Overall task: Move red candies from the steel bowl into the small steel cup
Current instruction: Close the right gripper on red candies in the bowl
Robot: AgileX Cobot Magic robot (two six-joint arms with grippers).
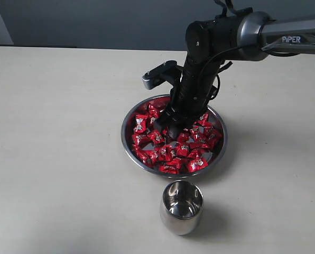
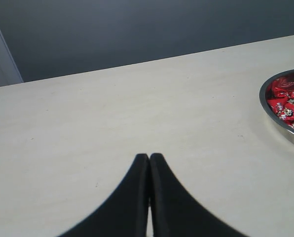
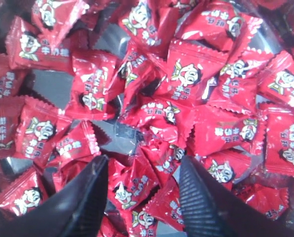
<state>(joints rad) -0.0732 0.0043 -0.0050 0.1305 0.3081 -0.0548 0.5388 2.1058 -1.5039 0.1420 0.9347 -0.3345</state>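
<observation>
Many crinkly red candies (image 1: 173,151), steel bowl (image 1: 124,139)

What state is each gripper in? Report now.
Left gripper: shut, empty, above the pale table.
Right gripper: open, among crinkly red-wrapped candies in the wide shallow steel bowl, gripping none.

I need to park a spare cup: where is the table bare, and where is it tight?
The table is bare across the exterior view's left, beside the steel bowl, and on the right past the bowl and small steel cup. Crowded: the bowl, full of red candies with the right hand among them, and the strip between bowl and cup.
</observation>
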